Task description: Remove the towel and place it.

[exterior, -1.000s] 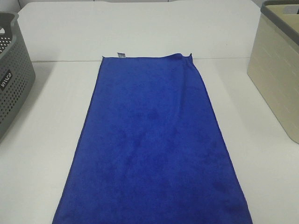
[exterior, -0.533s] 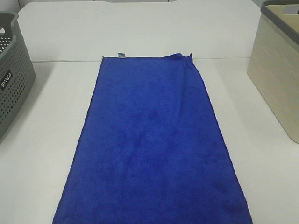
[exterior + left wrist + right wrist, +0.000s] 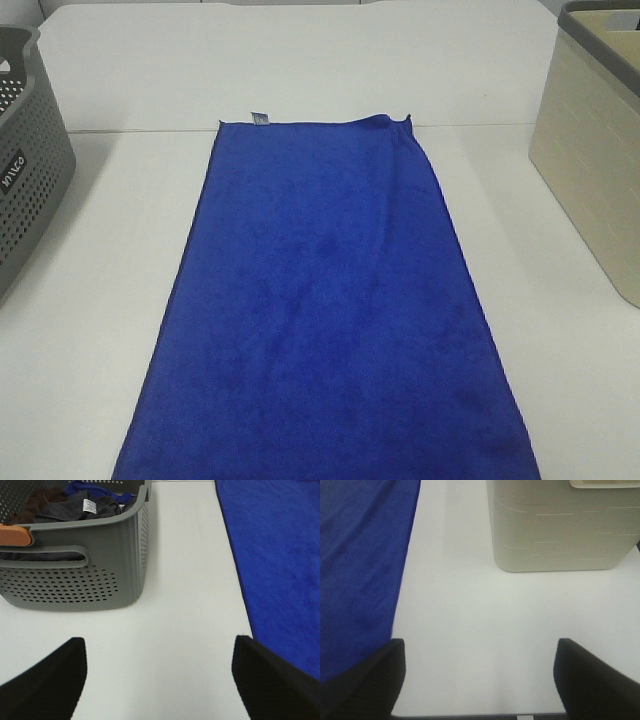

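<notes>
The royal-blue towel (image 3: 325, 310) lies spread flat along the middle of the white table (image 3: 90, 300), a small pale tag (image 3: 260, 119) on its far short edge. It also shows at the side of the left wrist view (image 3: 280, 565) and of the right wrist view (image 3: 360, 565). Neither arm shows in the exterior high view. My left gripper (image 3: 159, 675) is open and empty over bare table, between the grey basket (image 3: 75, 575) and the towel's left edge. My right gripper (image 3: 480, 677) is open and empty over bare table, between the towel's right edge and the beige basket (image 3: 560, 535).
The grey perforated basket (image 3: 25, 170) stands at the table's left edge and holds dark and blue cloths (image 3: 75, 505). The beige basket (image 3: 595, 160) stands at the right edge. A seam (image 3: 500, 125) crosses the table at the towel's far end.
</notes>
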`<state>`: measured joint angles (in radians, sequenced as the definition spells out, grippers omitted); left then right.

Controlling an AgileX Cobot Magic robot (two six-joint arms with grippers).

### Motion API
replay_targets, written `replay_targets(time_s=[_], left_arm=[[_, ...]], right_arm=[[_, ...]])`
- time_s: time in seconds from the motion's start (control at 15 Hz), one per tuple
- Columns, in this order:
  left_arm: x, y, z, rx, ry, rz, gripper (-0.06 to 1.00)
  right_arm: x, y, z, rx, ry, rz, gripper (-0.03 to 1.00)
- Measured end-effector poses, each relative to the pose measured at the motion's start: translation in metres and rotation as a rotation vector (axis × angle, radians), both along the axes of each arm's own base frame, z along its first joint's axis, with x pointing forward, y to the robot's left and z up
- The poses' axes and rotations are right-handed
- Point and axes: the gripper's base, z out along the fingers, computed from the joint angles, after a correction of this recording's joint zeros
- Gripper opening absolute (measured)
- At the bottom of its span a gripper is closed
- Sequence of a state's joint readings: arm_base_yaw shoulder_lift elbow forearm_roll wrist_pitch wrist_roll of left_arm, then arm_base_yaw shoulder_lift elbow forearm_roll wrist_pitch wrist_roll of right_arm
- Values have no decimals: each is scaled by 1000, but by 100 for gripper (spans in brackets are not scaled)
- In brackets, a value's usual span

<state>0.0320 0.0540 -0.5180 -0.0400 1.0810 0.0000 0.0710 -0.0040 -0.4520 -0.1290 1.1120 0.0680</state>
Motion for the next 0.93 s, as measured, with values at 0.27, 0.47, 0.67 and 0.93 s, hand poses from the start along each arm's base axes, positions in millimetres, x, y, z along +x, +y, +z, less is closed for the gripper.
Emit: replay_targets(time_s=[0.27,0.47,0.67,0.93], left_arm=[[0,0,0,-1,1,-1,74],[0,0,0,-1,1,-1,74],[0,0,0,-1,1,-1,74],[0,0,0,-1,1,-1,74]], right_arm=[[0,0,0,0,0,0,80],[0,0,0,0,0,0,80],[0,0,0,0,0,0,80],[0,0,0,0,0,0,80]])
